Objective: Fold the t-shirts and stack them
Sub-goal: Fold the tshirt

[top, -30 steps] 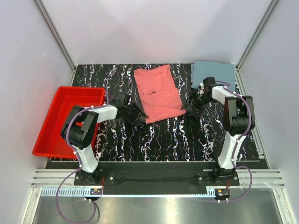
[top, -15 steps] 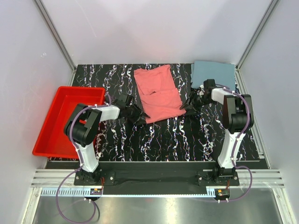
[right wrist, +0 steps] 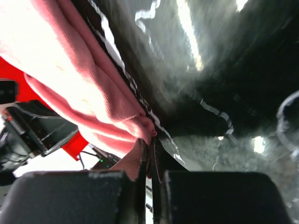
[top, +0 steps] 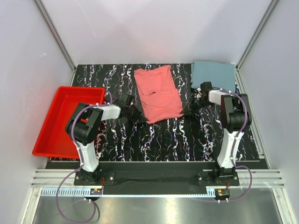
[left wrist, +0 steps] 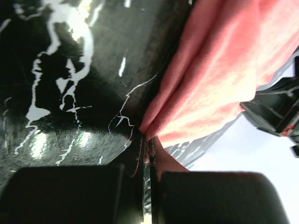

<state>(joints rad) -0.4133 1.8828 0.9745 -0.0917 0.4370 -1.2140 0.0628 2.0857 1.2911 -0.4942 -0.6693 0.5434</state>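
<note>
Salmon-pink t-shirt (top: pixel 159 93): part-folded, centre of bench (top: pixel 163 140), toward far edge. Near-left corner pinched in left gripper (left wrist: pixel 146 142), near-right corner in right gripper (right wrist: pixel 152 140); both clamped on cloth. Grey-blue t-shirt (top: pixel 214 73): folded, far right corner. Step, as judged: pull toward near edge begins. Next move calls for pulling both corners evenly toward the near edge.

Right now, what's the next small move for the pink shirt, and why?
Probably pull both near corners evenly toward the near edge to bring the shirt closer. The left tool and the right tool are each shut on a near corner of the pink shirt, one at either side.
</note>
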